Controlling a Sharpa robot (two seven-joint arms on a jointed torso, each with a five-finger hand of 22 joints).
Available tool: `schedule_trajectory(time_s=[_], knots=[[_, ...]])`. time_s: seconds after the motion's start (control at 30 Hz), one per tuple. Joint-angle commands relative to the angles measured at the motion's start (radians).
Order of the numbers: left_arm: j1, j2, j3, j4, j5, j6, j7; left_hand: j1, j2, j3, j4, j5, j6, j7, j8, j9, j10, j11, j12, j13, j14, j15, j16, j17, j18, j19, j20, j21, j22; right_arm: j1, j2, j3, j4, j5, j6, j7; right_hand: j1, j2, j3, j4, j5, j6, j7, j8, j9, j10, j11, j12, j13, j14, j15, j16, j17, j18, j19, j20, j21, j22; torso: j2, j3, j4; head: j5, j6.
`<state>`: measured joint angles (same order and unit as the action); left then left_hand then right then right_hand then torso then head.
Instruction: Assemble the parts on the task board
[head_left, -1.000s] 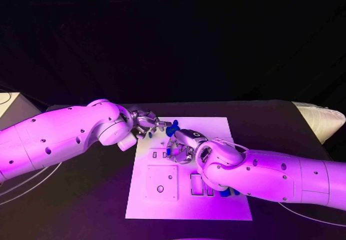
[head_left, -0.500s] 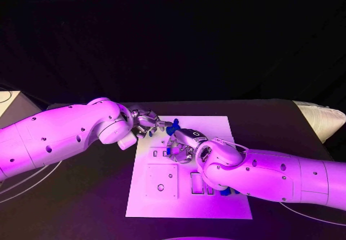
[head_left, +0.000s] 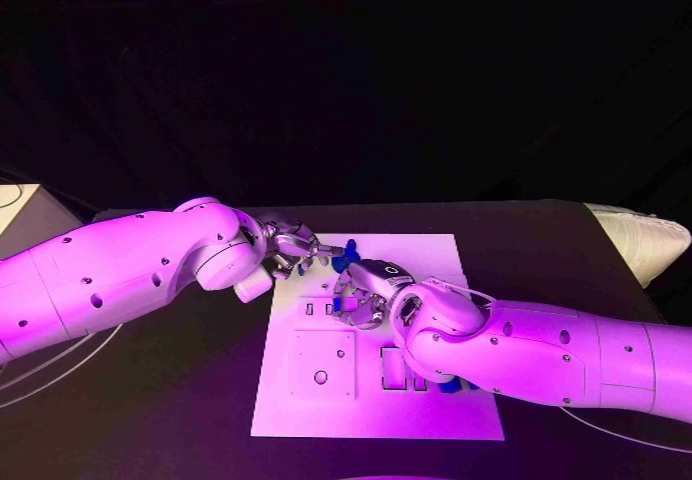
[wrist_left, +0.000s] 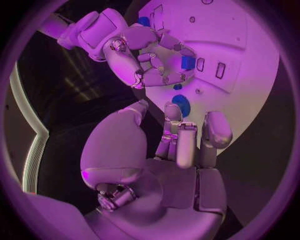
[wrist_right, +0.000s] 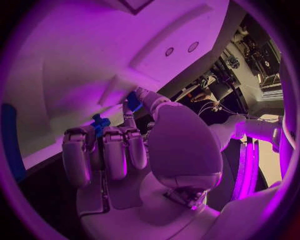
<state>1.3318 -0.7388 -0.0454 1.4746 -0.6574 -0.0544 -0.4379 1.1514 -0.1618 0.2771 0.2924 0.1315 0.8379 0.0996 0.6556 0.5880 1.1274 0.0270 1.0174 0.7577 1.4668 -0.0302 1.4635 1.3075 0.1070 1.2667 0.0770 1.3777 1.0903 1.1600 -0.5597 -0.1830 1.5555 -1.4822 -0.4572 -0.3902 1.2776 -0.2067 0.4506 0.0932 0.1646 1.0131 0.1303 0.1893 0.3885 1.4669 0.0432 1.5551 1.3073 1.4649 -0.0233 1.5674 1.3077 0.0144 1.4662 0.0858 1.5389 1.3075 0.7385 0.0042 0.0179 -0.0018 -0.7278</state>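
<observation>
— Where's the piece they're working on?

— A small blue plastic part (wrist_left: 187, 62) sits pinched in the fingers of the silver right hand (head_left: 364, 296), low over the upper half of the flat white task board (head_left: 418, 410) on the black counter (head_left: 173, 420). Another round blue part (wrist_left: 181, 105) lies on the board just ahead of the silver left hand (head_left: 296, 249).

— Anything different from a second ago?

— Hardly. The right hand has stayed still near the small slots (wrist_left: 210, 67), and the left hand has barely stirred. To my eye that's fine alignment before a press-in, not a seated part yet.

— And the poses?

— The right arm reaches in across the board's right edge, hand curled down on its piece. The left hand hovers at the board's top-left corner, fingers partly open by the round blue part.
</observation>
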Motion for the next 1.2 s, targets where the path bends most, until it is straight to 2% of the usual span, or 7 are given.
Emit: schedule_trajectory(time_s=[0.03, 0.47, 0.97, 1.2], knots=[[0.001, 0.002, 0.0, 0.0, -0.005, 0.026, 0.001, -0.002, 0.009, -0.004, -0.001, 0.003, -0.007, 0.0, 0.005, 0.001, -0.006, 0.0, -0.001, 0.001, 0.019, -0.003, -0.005, 0.041, -0.011, -0.003, -0.001, -0.002, 0.001, -0.003, 0.001, -0.002, -0.002, -0.012, 0.012, -0.001, 0.001, -0.01, -0.006, -0.001, -0.007, -0.006, 0.001, -0.005, -0.002, 0.088, 0.006, -0.007, 0.247, 0.101, 0.002, -0.004, 0.242, -0.003, 0.082, -0.002, -0.006, 0.233, 0.0, 0.0003, -0.0003, 0.0, 0.0], [0.001, 0.003, 0.0, 0.0, -0.012, 0.032, 0.003, -0.002, 0.01, -0.005, -0.001, 0.003, -0.008, 0.0, 0.005, 0.003, -0.007, 0.0, -0.002, -0.002, 0.019, -0.002, -0.005, 0.041, -0.011, -0.002, -0.001, -0.001, 0.002, -0.005, 0.003, -0.003, -0.004, -0.014, 0.01, 0.001, 0.0, -0.018, -0.015, 0.002, -0.007, -0.038, 0.012, -0.02, -0.01, 0.073, 0.016, -0.026, 0.232, 0.1, 0.011, -0.006, 0.238, -0.002, 0.078, 0.005, -0.012, 0.229, 0.001, 0.0007, 0.0004, 0.0, 0.001], [0.001, 0.003, 0.0, 0.0, -0.015, 0.039, -0.003, -0.002, 0.012, -0.006, -0.001, 0.003, -0.008, 0.0, 0.005, 0.004, -0.007, 0.0, -0.001, -0.001, 0.019, -0.002, -0.005, 0.043, -0.011, -0.002, -0.001, -0.001, 0.002, -0.006, 0.002, -0.004, -0.004, -0.015, 0.006, 0.003, -0.005, -0.023, -0.024, 0.007, -0.007, -0.047, 0.016, -0.024, -0.013, 0.069, 0.02, -0.032, 0.228, 0.099, 0.014, -0.006, 0.236, 0.0, 0.075, 0.008, -0.019, 0.224, 0.002, 0.0012, -0.0009, 0.0, 0.001], [0.001, 0.002, 0.0, -0.001, -0.015, 0.043, -0.005, -0.003, 0.012, -0.007, 0.0, 0.002, -0.008, 0.0, 0.005, 0.005, -0.006, 0.0, 0.0, 0.001, 0.02, -0.002, -0.004, 0.044, -0.011, -0.002, -0.001, -0.001, 0.003, -0.007, 0.001, -0.004, -0.002, -0.017, -0.021, 0.005, -0.006, -0.03, -0.047, 0.013, -0.028, -0.07, 0.022, -0.036, -0.019, 0.066, 0.026, -0.036, 0.225, 0.099, 0.019, -0.008, 0.234, 0.001, 0.073, 0.013, -0.022, 0.222, 0.001, 0.0007, 0.0, 0.0, 0.001]])
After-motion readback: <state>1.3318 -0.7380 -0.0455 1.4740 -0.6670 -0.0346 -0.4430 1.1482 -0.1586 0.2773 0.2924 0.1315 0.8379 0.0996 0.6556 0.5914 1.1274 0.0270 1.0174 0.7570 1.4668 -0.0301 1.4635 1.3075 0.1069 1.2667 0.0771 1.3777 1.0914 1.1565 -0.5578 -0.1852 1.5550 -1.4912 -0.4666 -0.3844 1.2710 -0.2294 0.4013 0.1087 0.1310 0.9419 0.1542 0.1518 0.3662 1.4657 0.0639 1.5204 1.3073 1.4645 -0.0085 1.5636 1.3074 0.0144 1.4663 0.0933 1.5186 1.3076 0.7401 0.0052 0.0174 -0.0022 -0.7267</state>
